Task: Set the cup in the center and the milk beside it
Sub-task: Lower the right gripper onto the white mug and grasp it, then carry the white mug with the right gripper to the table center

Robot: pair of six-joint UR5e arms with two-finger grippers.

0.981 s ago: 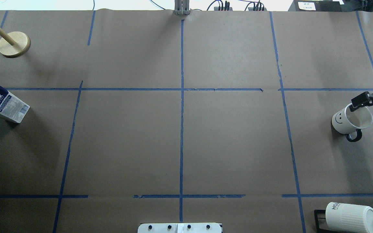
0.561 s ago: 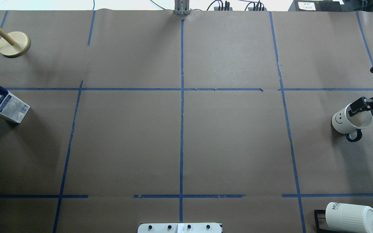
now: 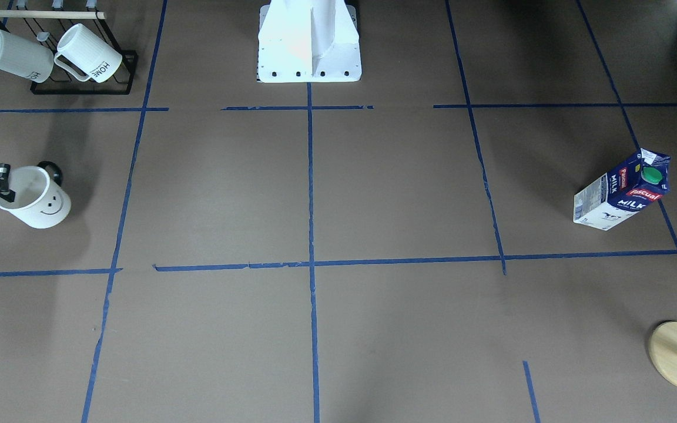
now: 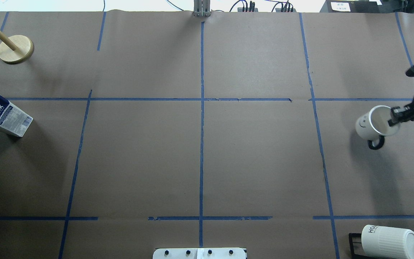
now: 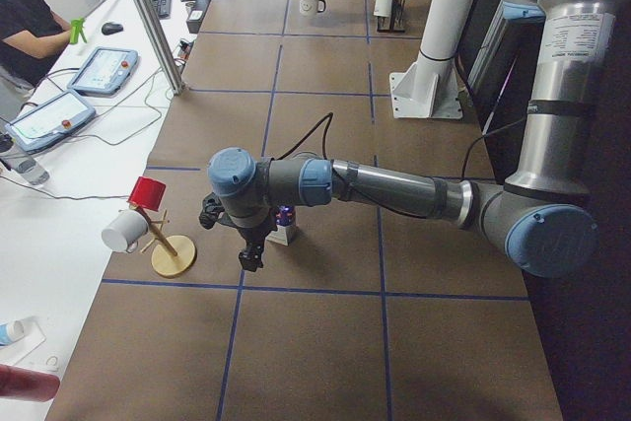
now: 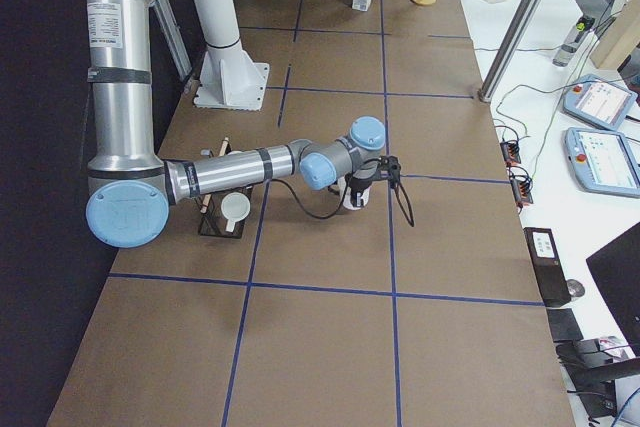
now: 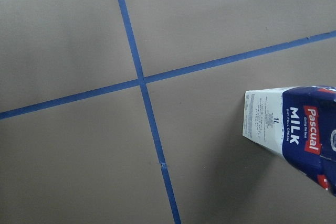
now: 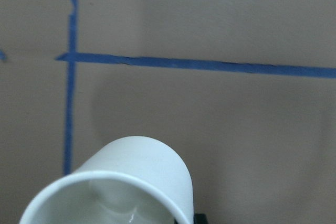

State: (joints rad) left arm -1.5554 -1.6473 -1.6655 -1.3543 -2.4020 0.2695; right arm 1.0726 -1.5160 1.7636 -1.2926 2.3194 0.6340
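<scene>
The white smiley cup (image 4: 367, 126) is at the table's far right, upright, with its black handle toward the robot. It also shows in the front view (image 3: 39, 202) and the right wrist view (image 8: 126, 182). My right gripper (image 4: 393, 117) is shut on its rim, one finger inside and one outside. The blue and white milk carton (image 4: 2, 113) stands at the far left edge, also in the front view (image 3: 620, 191) and the left wrist view (image 7: 294, 124). My left gripper (image 5: 249, 255) hangs beside the carton; I cannot tell if it is open. The center tape crossing (image 4: 202, 99) is bare.
A black rack with ribbed HOME mugs (image 4: 390, 241) stands at the near right corner. A wooden mug tree (image 4: 15, 49) stands at the far left. The robot's white base (image 3: 309, 41) is at the near middle edge.
My right gripper has moved left, toward the table's middle, with the cup in it; the cup is still upright. The milk carton has not moved.
</scene>
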